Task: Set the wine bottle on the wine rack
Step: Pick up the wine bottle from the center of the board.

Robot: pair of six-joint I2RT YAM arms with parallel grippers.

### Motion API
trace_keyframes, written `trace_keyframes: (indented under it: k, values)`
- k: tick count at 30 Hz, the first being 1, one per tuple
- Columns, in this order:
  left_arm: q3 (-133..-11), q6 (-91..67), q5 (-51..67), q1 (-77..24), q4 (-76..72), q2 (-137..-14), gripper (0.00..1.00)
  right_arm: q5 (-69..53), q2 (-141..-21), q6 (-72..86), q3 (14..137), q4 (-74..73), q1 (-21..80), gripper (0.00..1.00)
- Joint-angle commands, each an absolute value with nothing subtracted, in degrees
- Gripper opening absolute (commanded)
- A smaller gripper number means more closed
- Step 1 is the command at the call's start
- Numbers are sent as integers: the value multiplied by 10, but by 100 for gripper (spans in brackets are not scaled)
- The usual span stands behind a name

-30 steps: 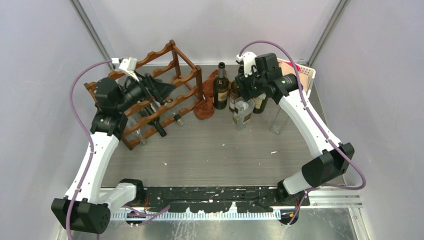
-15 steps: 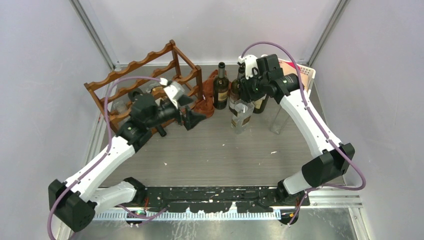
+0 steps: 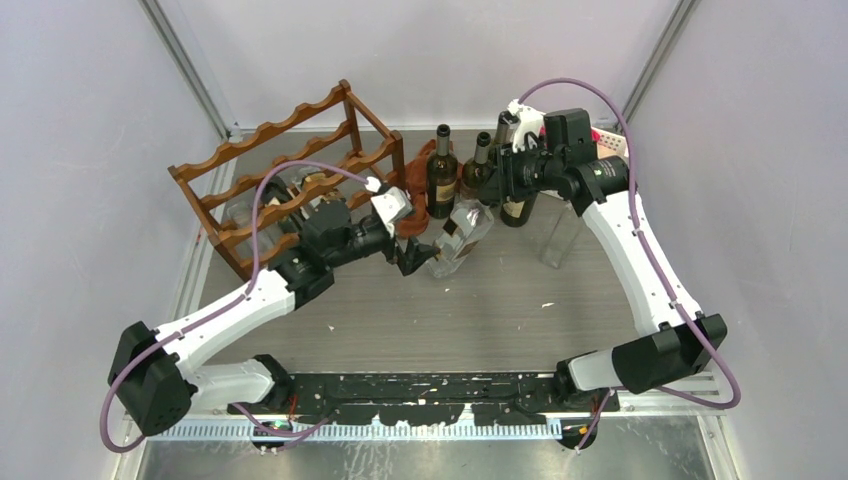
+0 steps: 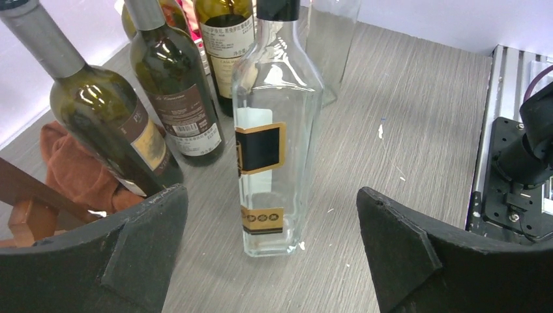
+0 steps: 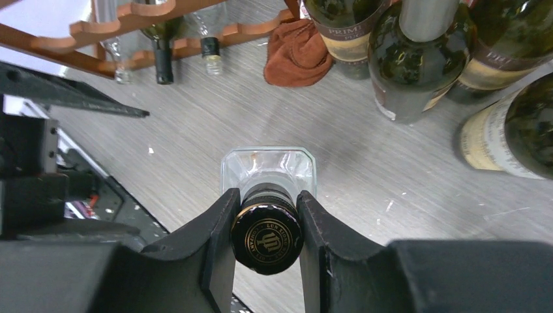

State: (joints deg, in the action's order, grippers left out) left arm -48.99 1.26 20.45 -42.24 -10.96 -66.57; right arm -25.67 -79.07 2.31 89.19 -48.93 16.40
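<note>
The wine bottle (image 3: pixel 458 238) is clear square glass with a black cap and a black-and-gold label. It leans at mid-table with its base off the wood. My right gripper (image 3: pixel 499 193) is shut on its neck just under the cap (image 5: pixel 266 238), one finger on each side. In the right wrist view that gripper (image 5: pixel 267 203) looks straight down the bottle. My left gripper (image 3: pixel 421 256) is open wide by the bottle's base. In the left wrist view the bottle (image 4: pixel 274 130) is ahead of the left gripper (image 4: pixel 274 257), untouched. The dark wooden wine rack (image 3: pixel 300 180) stands at back left.
Several dark wine bottles (image 3: pixel 441 175) stand in a cluster at the back, right behind the clear one. A brown cloth (image 3: pixel 408 216) lies by the rack's right end. Bottles lie in the rack (image 5: pixel 160 52). A tall empty glass (image 3: pixel 556 238) and a white basket (image 3: pixel 612 146) stand at the right.
My left arm swung away from the rack to the clear bottle's base and its jaws spread wider. My right gripper closed on the bottle's neck and tipped it toward the left arm.
</note>
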Motion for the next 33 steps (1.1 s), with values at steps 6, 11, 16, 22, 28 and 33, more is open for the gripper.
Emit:
trace_keyframes:
  k: [6,11,16,22,28,33]
  values:
    - [-437,47,120,-447,-176,-636,100,-380,-762,160,877,-363,124,1]
    - [-434,58,107,-454,-176,-639,100,-392,-761,179,865,-346,122,1]
    - [-445,65,120,-460,-176,-660,100,-400,-762,187,864,-340,121,1]
    - [-460,83,107,-463,-174,-695,100,-418,-760,195,864,-333,119,1]
    - [-488,124,89,-463,-171,-739,100,-440,-756,207,863,-323,116,1]
    - [-506,132,100,-463,-175,-773,100,-451,-754,218,859,-313,115,1]
